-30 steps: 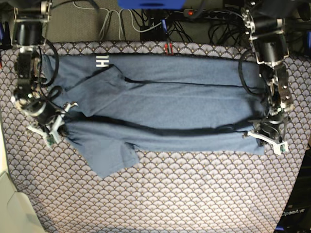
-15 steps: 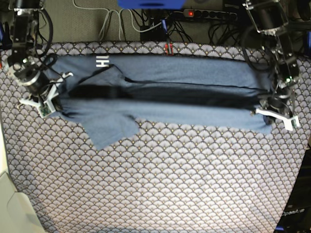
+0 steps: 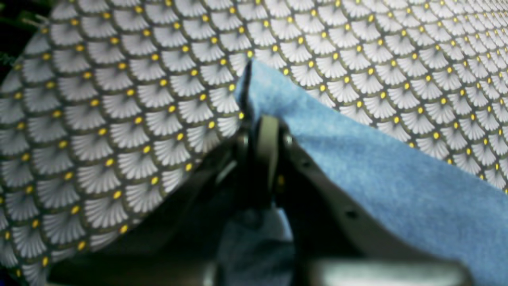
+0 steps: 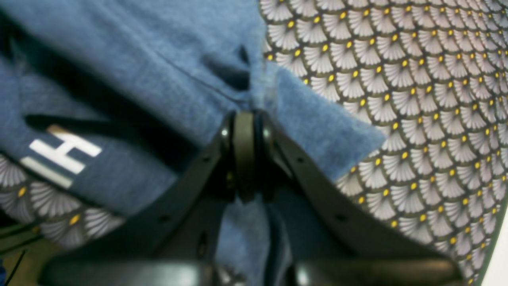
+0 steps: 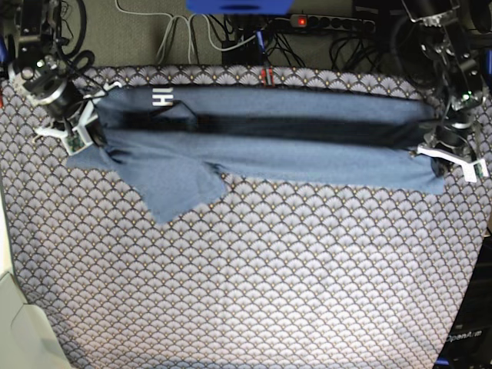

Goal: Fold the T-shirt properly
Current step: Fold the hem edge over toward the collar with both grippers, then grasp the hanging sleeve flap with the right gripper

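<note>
Two grippers are seen clamped on cloth. The left gripper point(image 3: 258, 131) is closed on a corner of the T-shirt point(image 5: 261, 150), with a small tip of blue fabric poking out past the fingertips. The right gripper point(image 4: 244, 131) is likewise pinched on the shirt's edge, near the white lettering point(image 4: 59, 157). In the base view the left gripper point(image 5: 453, 154) is found at the shirt's right end and the right gripper point(image 5: 73, 127) at its left end, so the near long edge is held up between them.

Progress, as judged: one lengthwise fold appears under way. The shirt is stretched as a long band along the far side of the tablecloth point(image 5: 254, 292), its lifted edge carried partly over the body. One sleeve point(image 5: 181, 188) hangs out untucked toward the near side of the shirt. Laying the edge down, tucking that sleeve and the crosswise folds are judged still to be done.

Surface: fan-patterned cloth, flat, bare on the near side of the shirt. Beyond the shirt's far edge, cables point(image 5: 192, 34) and a power strip point(image 5: 330, 23) are noted on the floor.
</note>
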`<move>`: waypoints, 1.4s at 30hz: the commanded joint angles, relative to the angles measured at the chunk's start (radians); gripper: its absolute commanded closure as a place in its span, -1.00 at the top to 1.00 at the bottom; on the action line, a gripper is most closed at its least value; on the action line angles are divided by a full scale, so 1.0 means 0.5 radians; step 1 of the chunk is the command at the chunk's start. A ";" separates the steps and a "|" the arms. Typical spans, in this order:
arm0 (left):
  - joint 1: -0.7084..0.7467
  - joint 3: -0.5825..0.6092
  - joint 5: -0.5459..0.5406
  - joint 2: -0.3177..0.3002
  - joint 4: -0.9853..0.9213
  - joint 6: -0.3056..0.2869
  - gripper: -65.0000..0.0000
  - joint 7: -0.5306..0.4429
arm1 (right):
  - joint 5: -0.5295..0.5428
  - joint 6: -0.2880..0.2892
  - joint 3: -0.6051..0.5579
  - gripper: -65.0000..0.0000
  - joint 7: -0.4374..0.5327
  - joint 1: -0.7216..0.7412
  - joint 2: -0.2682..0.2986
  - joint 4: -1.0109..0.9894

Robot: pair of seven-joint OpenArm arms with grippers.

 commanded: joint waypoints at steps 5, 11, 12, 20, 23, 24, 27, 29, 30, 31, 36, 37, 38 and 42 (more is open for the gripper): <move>0.072 -0.015 -0.009 -0.037 0.034 -0.003 -0.99 -0.050 | 0.021 -0.013 0.017 -1.00 0.035 -0.059 0.031 0.034; 0.128 -0.015 -0.009 -0.034 0.028 -0.006 -0.99 -0.050 | 0.024 -0.013 0.124 -1.00 0.035 -0.096 0.019 0.031; 0.128 -0.015 -0.009 -0.037 0.025 -0.006 -0.99 -0.050 | 0.024 -0.013 0.136 -1.00 0.035 -0.105 0.019 0.031; 0.118 -0.015 -0.006 -0.046 0.006 -0.006 -0.98 -0.050 | 0.024 -0.010 0.133 -1.00 0.020 -0.154 0.010 0.019; 0.109 -0.012 0.003 -0.046 -0.024 -0.006 -0.95 -0.050 | 0.014 -0.010 0.130 -1.00 0.020 -0.160 -0.024 0.019; 0.109 -0.012 -0.003 -0.049 -0.043 -0.006 -0.88 -0.050 | 0.014 -0.010 0.130 -1.00 0.017 -0.160 -0.024 0.019; 0.094 -0.012 0.000 -0.049 -0.083 -0.006 -0.46 -0.050 | 0.014 -0.010 0.136 -0.78 0.017 -0.163 -0.024 0.019; 0.094 -0.012 -0.003 -0.049 -0.110 -0.006 -0.16 -0.050 | 0.014 -0.010 0.133 -0.55 -0.014 -0.163 -0.024 0.019; 0.094 -0.012 -0.003 -0.049 -0.120 -0.006 -0.05 -0.050 | 0.014 -0.010 0.130 -0.42 -0.057 -0.163 -0.021 0.019; 0.094 -0.012 -0.003 -0.049 -0.126 -0.006 0.01 -0.053 | 0.014 -0.010 0.127 -0.32 -0.100 -0.163 -0.015 0.019; 0.048 -0.009 -0.003 -0.049 -0.166 -0.006 0.02 -0.053 | 0.021 -0.010 0.146 0.05 -0.137 -0.163 0.007 0.031; 0.042 -0.009 0.000 -0.049 -0.172 -0.006 0.02 -0.053 | 0.021 -0.010 0.149 0.06 -0.137 -0.166 0.019 0.031; 0.039 -0.009 -0.003 -0.049 -0.190 -0.006 0.02 -0.053 | 0.024 -0.010 0.167 0.06 -0.137 -0.175 0.034 0.031; 0.033 -0.003 -0.006 -0.049 -0.255 -0.006 0.02 -0.065 | 0.024 -0.010 0.250 0.06 -0.133 -0.200 0.040 0.062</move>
